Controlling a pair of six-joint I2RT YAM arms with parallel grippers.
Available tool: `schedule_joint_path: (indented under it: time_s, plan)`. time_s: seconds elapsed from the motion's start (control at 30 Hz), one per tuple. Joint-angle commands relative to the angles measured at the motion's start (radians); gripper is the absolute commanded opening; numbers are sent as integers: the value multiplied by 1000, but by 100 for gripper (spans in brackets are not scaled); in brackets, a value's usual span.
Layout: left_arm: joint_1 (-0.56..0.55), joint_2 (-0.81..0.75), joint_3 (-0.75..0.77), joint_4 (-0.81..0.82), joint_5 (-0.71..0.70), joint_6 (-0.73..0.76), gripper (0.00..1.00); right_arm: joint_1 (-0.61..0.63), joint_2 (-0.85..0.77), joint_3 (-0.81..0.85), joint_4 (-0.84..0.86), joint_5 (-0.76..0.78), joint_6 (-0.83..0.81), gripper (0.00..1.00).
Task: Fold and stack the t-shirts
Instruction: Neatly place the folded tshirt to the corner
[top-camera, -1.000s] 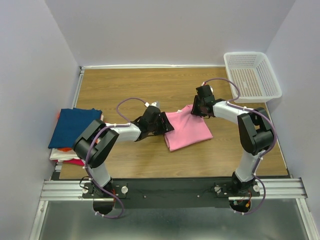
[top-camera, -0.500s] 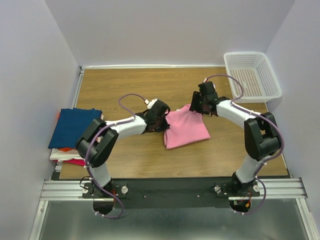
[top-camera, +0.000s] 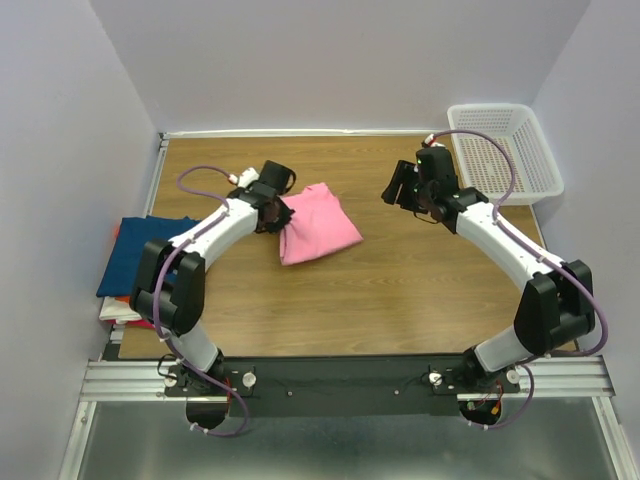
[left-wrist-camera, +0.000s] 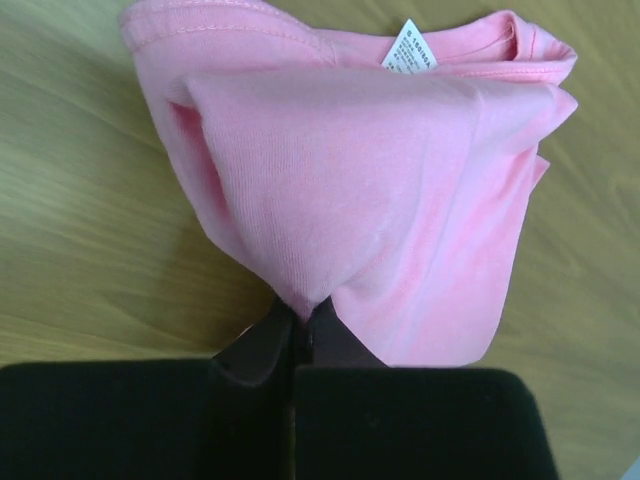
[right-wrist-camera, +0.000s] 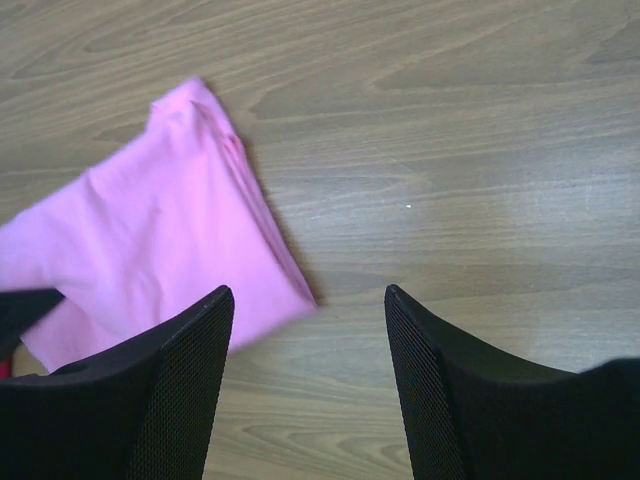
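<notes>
The folded pink t-shirt (top-camera: 318, 223) lies on the wooden table left of centre. My left gripper (top-camera: 272, 215) is shut on its left edge. In the left wrist view the cloth (left-wrist-camera: 380, 190) bunches to a point between the closed jaws of that gripper (left-wrist-camera: 302, 318), with the neck label showing at the top. My right gripper (top-camera: 402, 190) hovers open to the right of the shirt, apart from it. Through its wrist view the shirt (right-wrist-camera: 150, 250) lies to the left of the spread fingers (right-wrist-camera: 180, 350). A stack of t-shirts with a dark blue one (top-camera: 145, 255) on top sits at the table's left edge.
A white mesh basket (top-camera: 505, 150) stands at the back right corner. Red and white cloth (top-camera: 125, 310) peeks out under the blue shirt. Walls close in the left, back and right sides of the table (top-camera: 400, 300).
My left gripper closed on the pink t-shirt and dragged it left toward the stack. My right gripper let go of it, opened wide and rose.
</notes>
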Motion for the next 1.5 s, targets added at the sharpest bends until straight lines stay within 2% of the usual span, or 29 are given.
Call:
schedule_joint_path:
  time_s: [0.0, 0.33, 0.67, 0.87, 1.47]
  plan:
    - [116, -37, 62, -96, -67, 28, 0, 1, -37, -13, -40, -46, 21, 69]
    - [350, -24, 249, -205, -90, 149, 0, 1, -66, -43, -41, -67, 36, 69]
    - [491, -12, 370, -268, -93, 255, 0, 1, -71, -49, -43, -67, 39, 69]
    - [550, -11, 465, -304, -103, 318, 0, 1, -69, -46, -44, -67, 41, 69]
    - [666, -112, 568, -342, -108, 457, 0, 1, -45, -9, -54, -95, 45, 69]
